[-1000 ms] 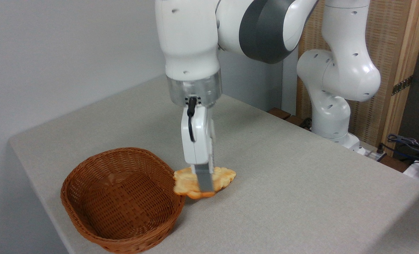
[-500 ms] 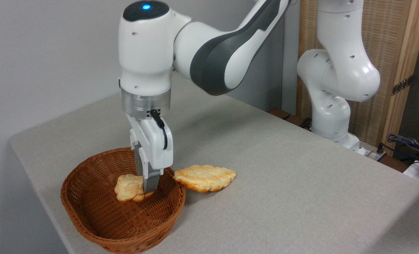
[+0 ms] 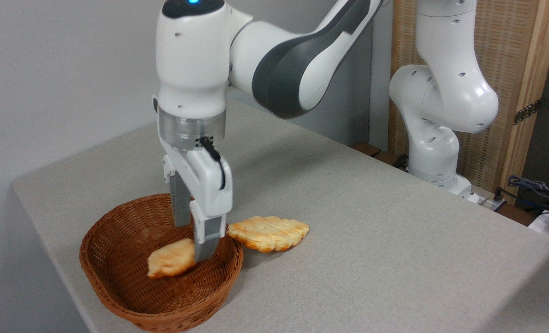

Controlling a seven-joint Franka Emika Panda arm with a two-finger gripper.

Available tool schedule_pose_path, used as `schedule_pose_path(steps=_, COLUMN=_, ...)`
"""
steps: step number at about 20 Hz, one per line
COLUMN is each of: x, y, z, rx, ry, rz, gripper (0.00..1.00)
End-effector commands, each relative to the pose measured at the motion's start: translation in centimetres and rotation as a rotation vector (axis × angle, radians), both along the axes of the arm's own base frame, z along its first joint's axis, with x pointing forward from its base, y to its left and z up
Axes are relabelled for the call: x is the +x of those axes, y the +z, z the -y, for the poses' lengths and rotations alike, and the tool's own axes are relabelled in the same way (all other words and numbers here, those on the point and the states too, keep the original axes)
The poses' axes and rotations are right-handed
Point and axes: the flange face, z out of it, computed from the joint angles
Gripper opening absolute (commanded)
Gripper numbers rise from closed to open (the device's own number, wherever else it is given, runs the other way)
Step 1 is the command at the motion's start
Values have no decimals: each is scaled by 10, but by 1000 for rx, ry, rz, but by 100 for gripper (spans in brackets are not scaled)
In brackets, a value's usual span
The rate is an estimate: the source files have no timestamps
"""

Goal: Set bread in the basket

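With the bread [image 3: 171, 264] lying loose in the basket [image 3: 117, 282] and the gripper [image 3: 192, 238] spread wide just above it, fingers apart, the drop looks done, so next comes a straight lift clear of the rim

arm: bent over | hand [image 3: 192, 239]: pointing down, fingers spread
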Motion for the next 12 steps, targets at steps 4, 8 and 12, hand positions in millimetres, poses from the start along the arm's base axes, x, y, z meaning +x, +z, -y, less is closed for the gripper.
schedule_pose_path(steps=4, x=-41, y=77, z=-38, rx=31, ry=103, rz=-99, gripper=100)
schedule_pose_path(steps=8, x=-43, y=78, z=13, rx=193, ry=144, rz=-117, gripper=100)
schedule_pose_path(steps=12, x=-42, y=73, z=24, rx=192, ry=113, rz=-128, gripper=100)
